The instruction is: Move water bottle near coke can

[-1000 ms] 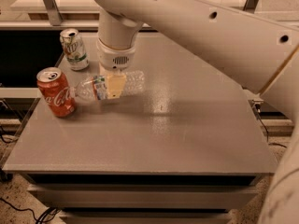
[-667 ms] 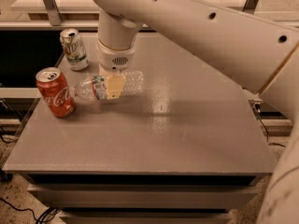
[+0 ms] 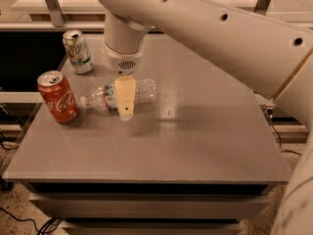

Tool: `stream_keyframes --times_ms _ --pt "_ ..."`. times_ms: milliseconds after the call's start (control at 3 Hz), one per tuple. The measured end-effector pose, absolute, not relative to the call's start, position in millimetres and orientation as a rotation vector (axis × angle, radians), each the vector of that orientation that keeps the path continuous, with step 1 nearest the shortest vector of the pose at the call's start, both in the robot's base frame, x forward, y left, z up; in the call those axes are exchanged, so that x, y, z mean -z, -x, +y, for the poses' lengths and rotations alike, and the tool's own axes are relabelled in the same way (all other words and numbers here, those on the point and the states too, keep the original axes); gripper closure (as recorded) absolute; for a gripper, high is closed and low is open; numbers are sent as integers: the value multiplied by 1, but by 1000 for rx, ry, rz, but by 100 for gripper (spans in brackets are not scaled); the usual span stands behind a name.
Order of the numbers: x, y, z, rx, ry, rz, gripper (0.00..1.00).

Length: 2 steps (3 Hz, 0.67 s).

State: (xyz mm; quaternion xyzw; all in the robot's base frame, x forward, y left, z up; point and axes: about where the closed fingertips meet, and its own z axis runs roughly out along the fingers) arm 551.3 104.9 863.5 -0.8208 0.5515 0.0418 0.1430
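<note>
The water bottle (image 3: 142, 90) lies on its side on the grey table (image 3: 195, 146), its white cap pointing left toward the coke can (image 3: 58, 97). The red coke can stands upright near the table's left edge, a short gap from the cap. My gripper (image 3: 125, 102) comes straight down over the middle of the bottle and hides part of it. The bottle rests on the table top.
A white-and-green soda can (image 3: 78, 51) stands upright at the back left, behind the coke can. My large white arm (image 3: 210, 28) crosses the upper right of the view. The table's front edge (image 3: 146, 180) and left edge are close by.
</note>
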Motion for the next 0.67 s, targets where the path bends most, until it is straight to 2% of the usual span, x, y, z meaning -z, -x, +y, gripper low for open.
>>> stream_keyframes --times_ms 667 --pt "-864 -551 103 -136 2359 1577 0"
